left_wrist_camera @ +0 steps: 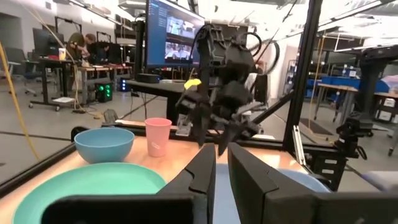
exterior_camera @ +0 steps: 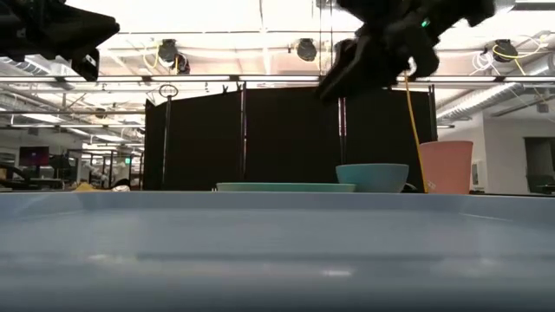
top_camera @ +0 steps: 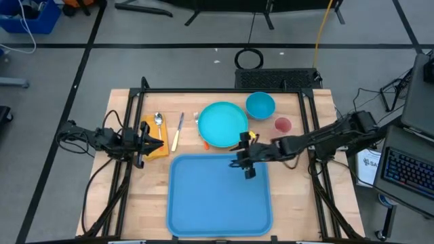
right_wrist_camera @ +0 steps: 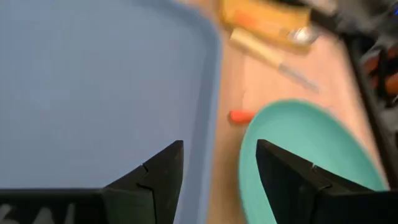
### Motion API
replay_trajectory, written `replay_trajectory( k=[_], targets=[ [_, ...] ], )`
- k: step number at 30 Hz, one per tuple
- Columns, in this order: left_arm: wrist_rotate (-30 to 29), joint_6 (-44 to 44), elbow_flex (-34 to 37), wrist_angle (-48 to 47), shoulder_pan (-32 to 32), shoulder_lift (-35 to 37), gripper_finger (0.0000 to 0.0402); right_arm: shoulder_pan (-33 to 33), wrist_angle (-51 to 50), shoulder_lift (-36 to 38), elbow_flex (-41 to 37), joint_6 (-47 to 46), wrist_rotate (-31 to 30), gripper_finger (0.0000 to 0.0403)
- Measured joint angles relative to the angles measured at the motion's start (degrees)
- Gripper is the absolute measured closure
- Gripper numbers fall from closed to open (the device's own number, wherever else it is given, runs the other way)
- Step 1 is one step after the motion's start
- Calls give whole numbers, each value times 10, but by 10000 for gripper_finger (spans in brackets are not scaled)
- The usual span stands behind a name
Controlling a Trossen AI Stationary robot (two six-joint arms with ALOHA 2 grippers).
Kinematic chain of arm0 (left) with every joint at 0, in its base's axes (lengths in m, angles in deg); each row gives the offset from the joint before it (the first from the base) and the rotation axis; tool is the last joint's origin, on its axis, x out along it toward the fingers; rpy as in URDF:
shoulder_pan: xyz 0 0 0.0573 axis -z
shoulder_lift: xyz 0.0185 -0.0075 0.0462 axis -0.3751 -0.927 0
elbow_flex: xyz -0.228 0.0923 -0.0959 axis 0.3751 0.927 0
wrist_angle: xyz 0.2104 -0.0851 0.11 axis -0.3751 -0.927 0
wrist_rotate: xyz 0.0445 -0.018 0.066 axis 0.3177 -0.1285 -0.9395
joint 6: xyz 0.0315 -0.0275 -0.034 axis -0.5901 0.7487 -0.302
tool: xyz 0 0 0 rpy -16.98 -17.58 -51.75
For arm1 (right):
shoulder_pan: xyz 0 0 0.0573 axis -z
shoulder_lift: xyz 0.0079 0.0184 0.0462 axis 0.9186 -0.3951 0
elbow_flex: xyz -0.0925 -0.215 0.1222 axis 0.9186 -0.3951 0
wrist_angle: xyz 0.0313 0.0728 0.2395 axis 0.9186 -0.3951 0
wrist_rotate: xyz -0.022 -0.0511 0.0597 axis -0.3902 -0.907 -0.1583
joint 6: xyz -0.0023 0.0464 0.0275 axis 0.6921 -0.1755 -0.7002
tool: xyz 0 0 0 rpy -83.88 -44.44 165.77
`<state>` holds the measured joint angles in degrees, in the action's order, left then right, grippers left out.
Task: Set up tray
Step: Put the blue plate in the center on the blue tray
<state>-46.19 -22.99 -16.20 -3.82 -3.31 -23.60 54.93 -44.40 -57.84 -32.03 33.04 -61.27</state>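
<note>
The light-blue tray [top_camera: 219,195] lies flat on the near middle of the wooden table. The round turquoise plate [top_camera: 222,124] lies on the table just past the tray's far rim. My right gripper [top_camera: 245,161] hangs open in the air above the tray's far edge, beside the plate. In its wrist view its fingers [right_wrist_camera: 219,152] stand over the tray rim [right_wrist_camera: 211,74] and the plate [right_wrist_camera: 298,143], touching neither. My left gripper [top_camera: 152,144] waits shut and empty at the table's left, above a yellow-orange pad [top_camera: 154,132].
A blue bowl [top_camera: 260,105] and a pink cup [top_camera: 283,125] stand at the far right. A spoon [top_camera: 159,120], a knife [top_camera: 178,132] and a fork [top_camera: 196,118] lie left of the plate. A small orange piece [top_camera: 205,144] lies by the tray's far rim. A black frame borders the table.
</note>
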Motion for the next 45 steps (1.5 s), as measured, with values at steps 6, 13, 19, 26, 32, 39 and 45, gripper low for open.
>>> replay_trajectory(
  k=[6, 13, 19, 26, 32, 39, 45],
  targets=[
    [0, 0, 0, -14, 0, 0, 355, 14, -108, -69, 78, -26, 2, 210],
    [0, 18, 0, -19, 0, 0, 355, 74, -198, -103, 114, -52, 39, 211],
    [-1, 15, 0, -20, 0, 0, 355, 117, -214, -109, 114, -36, 63, 211],
    [-1, 15, 0, -22, 0, 0, 355, 138, -224, -111, 109, -19, 90, 211],
    [-1, 14, 0, -25, 0, 0, 355, 145, -211, -111, 89, -14, 84, 211],
    [-1, 14, 0, -27, 0, 0, 355, 156, -193, -112, 81, -10, 77, 211],
    [-1, 14, 0, -27, 0, 0, 355, 168, -185, -130, 81, -10, 91, 211]
  ],
)
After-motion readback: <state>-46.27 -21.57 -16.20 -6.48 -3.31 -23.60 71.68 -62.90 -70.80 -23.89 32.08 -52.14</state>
